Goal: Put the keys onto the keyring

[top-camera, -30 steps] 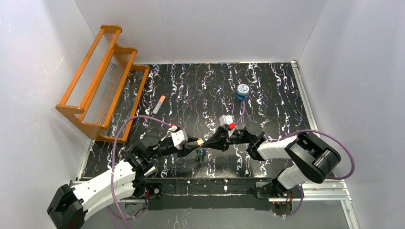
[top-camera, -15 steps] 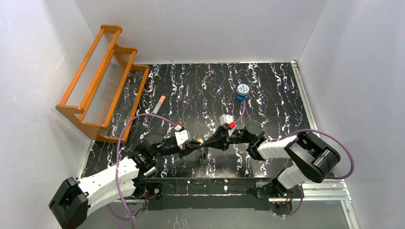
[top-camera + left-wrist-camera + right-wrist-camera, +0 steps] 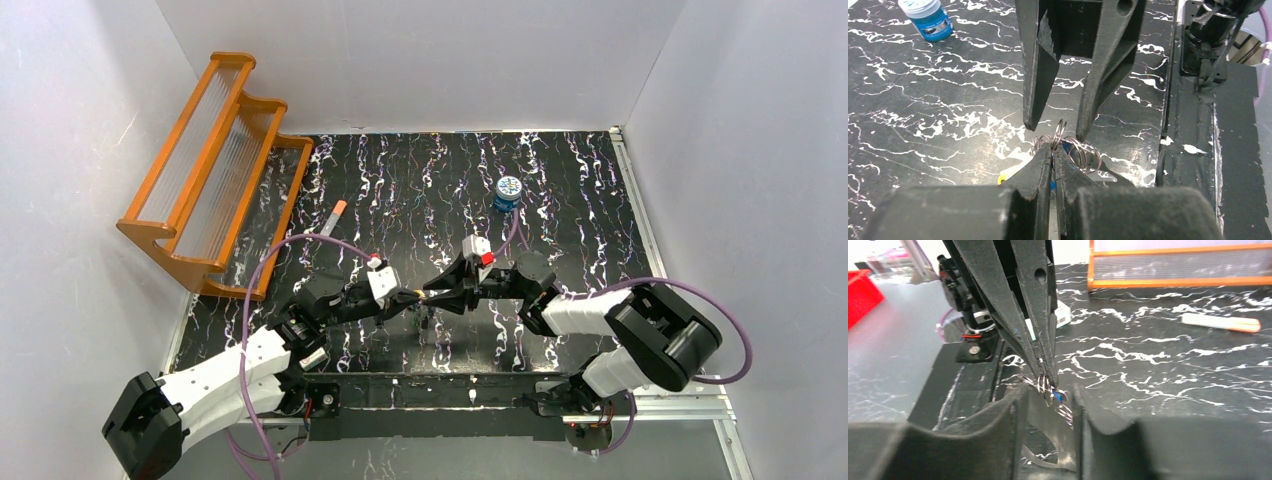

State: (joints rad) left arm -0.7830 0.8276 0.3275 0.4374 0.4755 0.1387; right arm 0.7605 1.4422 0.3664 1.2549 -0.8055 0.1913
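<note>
A bunch of keys on thin wire rings hangs in the air, with a blue head and a yellow head showing. My left gripper is shut on the rings at the top of the bunch. My right gripper faces it, open, one finger on each side of the bunch and neither touching it. From above, both grippers meet at mid-table, and keys dangle below. A pale curved band shows under the bunch; I cannot tell whether it is the keyring.
A small blue tin stands at the back right. An orange-tipped white tube lies at the left, near the orange wooden rack. The table's front rail runs just below the grippers.
My left gripper has closed on the rings of the bunch. My right gripper, shut before, has opened and let go.
</note>
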